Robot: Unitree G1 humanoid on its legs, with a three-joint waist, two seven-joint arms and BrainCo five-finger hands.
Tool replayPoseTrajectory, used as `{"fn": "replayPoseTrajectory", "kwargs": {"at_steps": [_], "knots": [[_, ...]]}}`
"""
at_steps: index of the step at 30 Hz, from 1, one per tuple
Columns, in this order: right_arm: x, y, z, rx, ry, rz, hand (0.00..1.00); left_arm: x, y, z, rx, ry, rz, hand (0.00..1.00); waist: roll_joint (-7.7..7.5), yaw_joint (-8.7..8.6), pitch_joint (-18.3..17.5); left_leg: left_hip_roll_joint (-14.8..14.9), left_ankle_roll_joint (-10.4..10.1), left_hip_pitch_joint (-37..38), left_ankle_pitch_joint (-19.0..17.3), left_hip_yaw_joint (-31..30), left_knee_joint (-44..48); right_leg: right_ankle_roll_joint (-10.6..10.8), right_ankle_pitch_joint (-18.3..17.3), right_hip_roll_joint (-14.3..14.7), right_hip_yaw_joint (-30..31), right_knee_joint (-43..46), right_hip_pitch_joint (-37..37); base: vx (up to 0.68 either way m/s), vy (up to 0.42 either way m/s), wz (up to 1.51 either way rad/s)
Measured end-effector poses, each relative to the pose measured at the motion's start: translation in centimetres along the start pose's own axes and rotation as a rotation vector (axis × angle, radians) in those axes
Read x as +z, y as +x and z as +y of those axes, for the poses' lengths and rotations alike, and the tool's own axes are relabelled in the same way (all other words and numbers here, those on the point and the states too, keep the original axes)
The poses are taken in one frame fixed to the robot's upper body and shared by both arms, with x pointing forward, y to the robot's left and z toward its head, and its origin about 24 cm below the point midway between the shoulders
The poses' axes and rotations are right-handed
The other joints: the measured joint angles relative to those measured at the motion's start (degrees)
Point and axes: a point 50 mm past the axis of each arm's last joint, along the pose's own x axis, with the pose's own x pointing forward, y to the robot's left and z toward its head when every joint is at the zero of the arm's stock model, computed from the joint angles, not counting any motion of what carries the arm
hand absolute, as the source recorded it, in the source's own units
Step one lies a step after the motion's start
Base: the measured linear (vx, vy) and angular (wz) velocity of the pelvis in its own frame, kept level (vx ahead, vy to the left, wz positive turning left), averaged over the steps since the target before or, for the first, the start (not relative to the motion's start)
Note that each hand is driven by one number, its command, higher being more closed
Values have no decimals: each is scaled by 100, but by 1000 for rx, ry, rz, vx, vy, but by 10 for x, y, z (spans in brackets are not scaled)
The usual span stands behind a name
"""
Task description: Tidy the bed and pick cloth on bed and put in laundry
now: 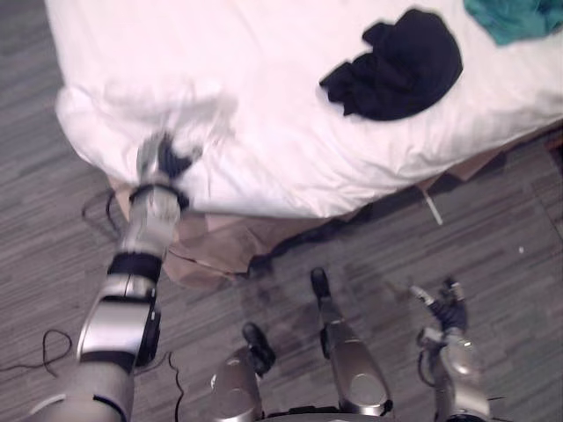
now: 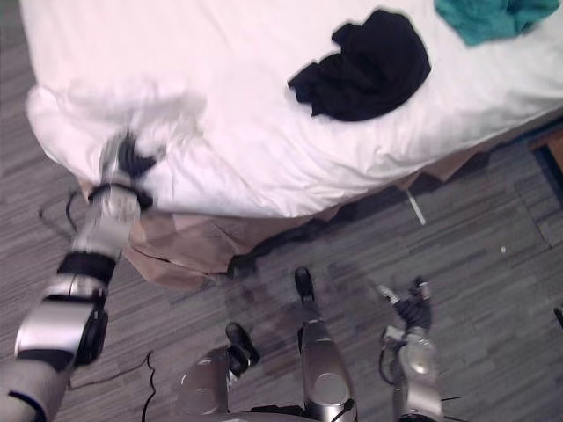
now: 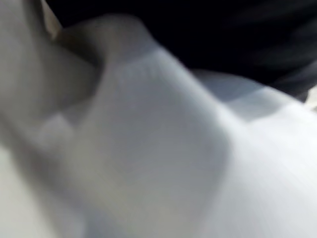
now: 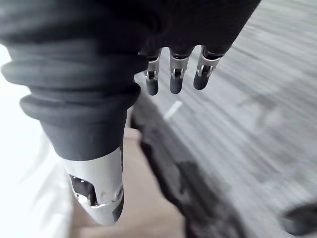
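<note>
Buries left hand (image 1: 163,161) in the bunched corner of the white duvet (image 1: 264,149), probably to pull it straight; cannot tell whether clamped. Hangs right hand (image 1: 449,308) slack, unclenched, idle above the floor (image 1: 493,220). Leaves black cloth (image 1: 396,66) and teal cloth (image 1: 515,18) lying on that duvet, well apart from both hands.

White bed (image 1: 264,70), black cloth (image 1: 400,66), teal cloth (image 1: 515,18)

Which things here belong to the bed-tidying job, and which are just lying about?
Job: white duvet, black cloth, teal cloth, left robot hand at the duvet's corner.
Lying about: brown bed skirt below the duvet's edge, white strip on the floor; right robot hand idle above it.
</note>
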Motion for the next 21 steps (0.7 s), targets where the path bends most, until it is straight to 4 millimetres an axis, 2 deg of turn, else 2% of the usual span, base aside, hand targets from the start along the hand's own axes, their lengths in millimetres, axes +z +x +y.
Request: {"fn": "replayPoseTrajectory", "kwargs": {"at_steps": [1, 2, 4, 5, 6, 7, 8, 10, 11, 12, 13, 14, 15, 16, 17, 18, 19, 20, 21], "knots": [[9, 3, -10, -45, -30, -44, 0, -23, -20, -9, -19, -28, 70, 0, 22, 17, -112, -27, -26, 142, 88, -88, -163, 0, -53, -1, -65, 3, 133, 31, -64, 40], [19, 5, -20, -85, -51, -84, 0, -45, -45, -20, -36, -68, 147, 0, 24, 103, -242, -76, -41, 295, 174, -134, -357, -33, -122, -14, -164, 3, 245, 23, -63, 38], [34, 9, -29, -128, -95, -150, 0, -69, -83, -38, -67, -145, 262, 0, 70, 234, -344, -131, -55, 465, 273, -291, -568, -70, -167, -34, -286, -11, 411, 12, -45, 31], [39, 11, -31, -135, -106, -172, 0, -74, -95, -45, -74, -175, 295, 0, 84, 292, -365, -152, -57, 506, 276, -362, -607, -75, -171, -40, -324, -33, 470, -23, -3, 34], [50, 16, -31, -141, -134, -211, 0, -77, -117, -53, -67, -258, 335, 0, 69, 394, -423, -208, -66, 596, 332, -471, -724, -82, -167, -73, -387, -133, 609, -38, 7, 29], [62, 21, -28, -134, -150, -249, 0, -72, -126, -55, -29, -326, 349, 0, 74, 437, -452, -229, -58, 648, 356, -535, -766, -82, -167, -95, -461, -147, 683, -41, 16, 27], [69, 24, -25, -125, -155, -276, 100, -71, -129, -56, -13, -357, 361, 0, 85, 449, -483, -239, -54, 661, 359, -558, -775, -81, -168, -107, -480, -147, 705, -45, 24, 16], [101, 37, -2, -52, -167, -382, 100, -90, -162, -70, -17, -410, 512, 0, 149, 449, -595, -312, -18, 691, 404, -602, -862, -79, -165, -153, -491, -146, 710, -47, 33, 8], [116, 42, 12, -4, -187, -433, 100, -104, -185, -80, -40, -425, 621, 0, 173, 465, -603, -345, -6, 689, 422, -625, -888, -77, -163, -182, -500, -146, 710, -36, 32, 8], [124, 43, 19, 22, -195, -458, 100, -111, -197, -85, -57, -428, 681, 0, 176, 477, -603, -362, -4, 689, 437, -647, -908, -76, -161, -194, -506, -146, 710, -38, 32, 20], [141, 47, 41, 96, -224, -518, 100, -125, -228, -97, -97, -438, 816, 0, 171, 518, -600, -397, 22, 672, 490, -719, -957, -68, -147, -224, -578, -146, 710, -42, 23, 24], [156, 52, 60, 158, -246, -560, 100, -131, -249, -105, -131, -443, 897, 0, 161, 622, -588, -404, 30, 639, 506, -769, -951, -58, -135, -242, -630, -145, 710, -48, 21, 27], [163, 54, 70, 187, -256, -578, 100, -134, -258, -108, -143, -451, 934, 0, 153, 664, -578, -409, 32, 615, 517, -813, -941, -56, -132, -254, -647, -144, 713, -62, 21, 37], [185, 57, 93, 236, -259, -633, 100, -137, -270, -114, -161, -467, 990, 0, 140, 769, -462, -417, 32, 543, 548, -957, -906, -55, -132, -285, -749, -100, 712, -95, 21, 54], [207, 58, 110, 268, -255, -687, 100, -139, -273, -116, -162, -482, 1011, 0, 124, 822, -315, -427, 22, 423, 573, -1100, -855, -56, -132, -319, -874, -79, 691, -117, 15, 60], [221, 58, 119, 281, -253, -720, 100, -138, -272, -117, -160, -490, 1014, 0, 113, 883, -237, -440, 29, 338, 603, -1172, -833, -58, -130, -331, -929, -57, 630, -154, -12, 61], [251, 54, 134, 303, -238, -797, 100, -137, -269, -119, -149, -518, 1016, 0, 93, 1003, -96, -496, 37, 125, 665, -1297, -798, -44, -141, -350, -1029, 0, 440, -136, -28, 59], [272, 51, 141, 313, -214, -845, 100, -135, -264, -120, -136, -535, 1012, 0, 104, 1083, 63, -508, 36, -29, 737, -1412, -752, -49, -136, -394, -1149, 28, 365, -126, -20, 60], [282, 48, 145, 321, -197, -865, 100, -134, -261, -120, -124, -544, 1012, 0, 107, 1129, 159, -509, 34, -125, 773, -1497, -726, -50, -124, -424, -1219, 40, 320, -112, 13, 65]]}}
